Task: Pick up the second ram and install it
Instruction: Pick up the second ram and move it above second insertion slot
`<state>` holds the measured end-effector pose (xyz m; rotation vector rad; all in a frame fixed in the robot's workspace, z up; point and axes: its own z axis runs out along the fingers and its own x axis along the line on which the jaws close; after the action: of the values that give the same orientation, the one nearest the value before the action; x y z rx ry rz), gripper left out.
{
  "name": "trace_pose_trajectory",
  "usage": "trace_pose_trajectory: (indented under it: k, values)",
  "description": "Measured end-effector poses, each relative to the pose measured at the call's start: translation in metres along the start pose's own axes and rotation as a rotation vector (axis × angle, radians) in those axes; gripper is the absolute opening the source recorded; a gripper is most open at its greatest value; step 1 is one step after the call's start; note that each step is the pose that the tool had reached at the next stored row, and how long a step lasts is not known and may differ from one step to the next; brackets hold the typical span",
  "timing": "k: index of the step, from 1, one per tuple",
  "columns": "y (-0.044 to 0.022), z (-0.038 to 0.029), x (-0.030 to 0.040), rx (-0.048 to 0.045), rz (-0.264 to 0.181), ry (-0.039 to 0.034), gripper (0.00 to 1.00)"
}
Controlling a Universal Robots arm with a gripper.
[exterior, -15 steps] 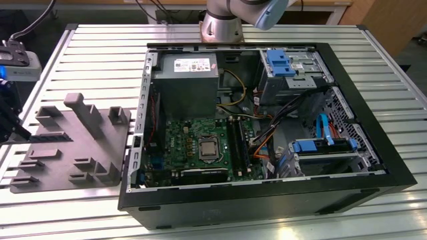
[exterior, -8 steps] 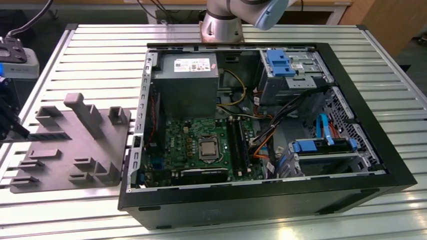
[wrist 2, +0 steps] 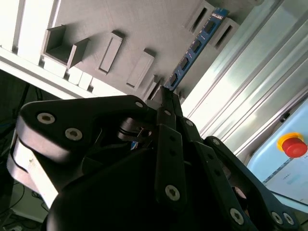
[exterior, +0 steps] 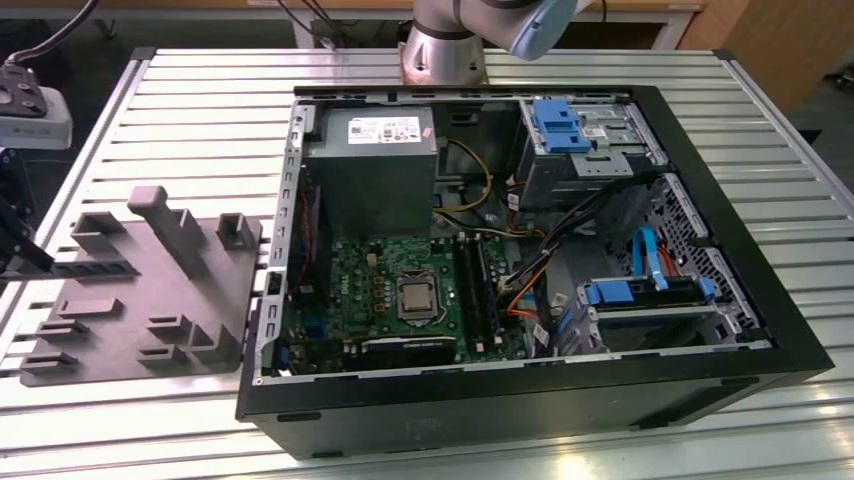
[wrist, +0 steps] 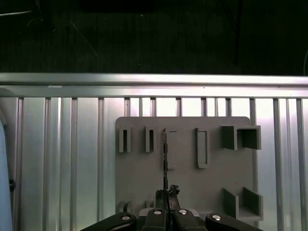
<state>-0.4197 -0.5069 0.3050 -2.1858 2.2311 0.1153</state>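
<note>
The claw [wrist 2: 167, 96] is closed on the near end of the memory stick [wrist 2: 195, 48], its black fingers meeting tight on the board. The stick runs out sideways from the fingertips, its long axis about level, over the slotted part of the grey tray [wrist 2: 96, 19]. Whether it is clear of its slot I cannot tell. The claw points down at the tray on the ribbed table [wrist: 57, 144]. The tray sits at the exterior view's left, beside the open computer case [exterior: 534, 400] at centre. The arm's base [exterior: 447, 50] stands at top centre, behind the case.
</note>
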Motion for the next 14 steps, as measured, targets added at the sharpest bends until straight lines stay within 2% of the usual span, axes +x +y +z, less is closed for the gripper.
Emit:
trace_pose_trajectory:
  k: [6,14]
  values:
    - [0.0002,-0.0042,-0.0002,0.0000,0.000,-0.0023,0.12]
    - [0.0003,-0.0066,-0.0005,0.0000,0.000,-0.0070,0.12]
